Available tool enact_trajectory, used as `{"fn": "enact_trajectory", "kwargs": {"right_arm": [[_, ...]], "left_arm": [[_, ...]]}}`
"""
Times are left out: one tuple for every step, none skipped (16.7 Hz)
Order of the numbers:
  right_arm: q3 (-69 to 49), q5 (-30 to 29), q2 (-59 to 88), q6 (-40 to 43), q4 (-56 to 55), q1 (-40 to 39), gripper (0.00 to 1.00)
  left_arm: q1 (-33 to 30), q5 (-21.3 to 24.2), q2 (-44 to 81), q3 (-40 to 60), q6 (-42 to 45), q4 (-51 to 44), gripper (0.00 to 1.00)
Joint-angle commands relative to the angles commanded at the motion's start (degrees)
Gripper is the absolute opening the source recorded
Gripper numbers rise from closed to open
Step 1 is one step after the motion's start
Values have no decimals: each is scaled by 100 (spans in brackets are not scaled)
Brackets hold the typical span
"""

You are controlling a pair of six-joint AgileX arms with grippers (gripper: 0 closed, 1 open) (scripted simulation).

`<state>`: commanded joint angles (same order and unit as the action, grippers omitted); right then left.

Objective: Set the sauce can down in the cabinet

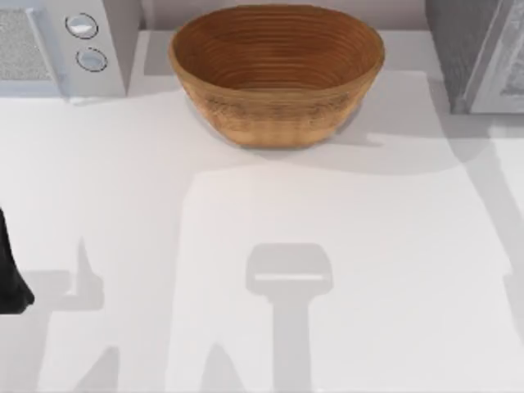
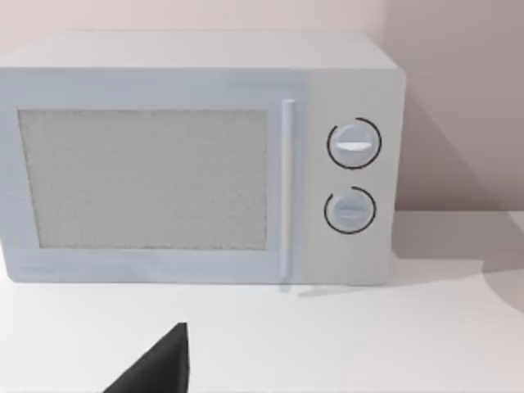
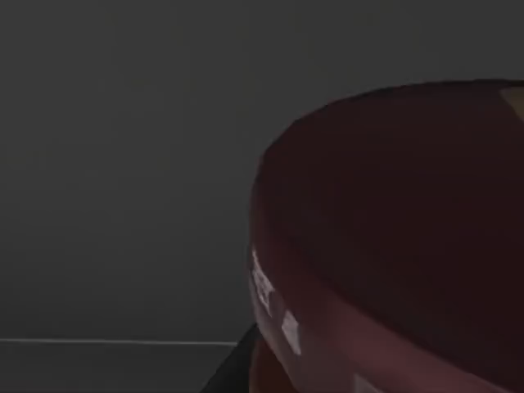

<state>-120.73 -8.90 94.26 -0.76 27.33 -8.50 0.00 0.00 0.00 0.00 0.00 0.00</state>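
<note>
End effector, right [image 3: 236, 370]: a dark sliver of it shows in the right wrist view, close under the sauce can [image 3: 393, 246]; whether it is spread, pressed together or pinching the can cannot be told. Sauce can: seen very near the right wrist camera, its dark maroon lid and red neck against a dim grey wall with a faint floor line, which I judge to be the inside of the cabinet [image 1: 463, 49]; whether its base already rests on that floor cannot be told. Cabinet: grey, at the far right corner of the counter [image 1: 270, 327] in the top view. End effector, left [image 2: 160, 367]: parked at the left edge of the counter, facing the microwave [image 2: 196, 164]; its state cannot be told. Microwave: white, door closed, two dials, at the far left corner. Basket [image 1: 277, 74]: large, woven, brown, at the middle of the far side between microwave and cabinet, not part of the task. Handling notes, as judgement: the can looks rigid and small, likely light to moderate in weight, with a smooth lid and a glossy side that may slip under a weak pinch; it may be breakable if it is glass, so it should be lowered gently, not dropped. Best hold: across the round body below the lid, on the labelled side wall, kept upright. Stage: the placing step looks nearly done, with release and withdrawal remaining.
</note>
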Motion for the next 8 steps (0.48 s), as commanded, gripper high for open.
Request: {"fn": "enact_trajectory", "kwargs": {"right_arm": [[-224,38,355,-6,-20,31,0],[-467,69,650,-13,-45,63,0],[-698,103,885,-20,-80,103,0],[-876,144,1064,-24,-123,149,0],[-1003,181,1187,-27,-177,202,0],[-1075,197,1254,-28,-225,247,0],[-1089,199,1267,-28,-238,259,0],[-1089,199,1267,-28,-238,259,0]], "left_arm": [[0,0,0,0,0,0,100],[0,0,0,0,0,0,100],[0,0,0,0,0,0,100],[0,0,0,0,0,0,100],[0,0,0,0,0,0,100],[0,0,0,0,0,0,100],[0,0,0,0,0,0,100],[0,0,0,0,0,0,100]]}}
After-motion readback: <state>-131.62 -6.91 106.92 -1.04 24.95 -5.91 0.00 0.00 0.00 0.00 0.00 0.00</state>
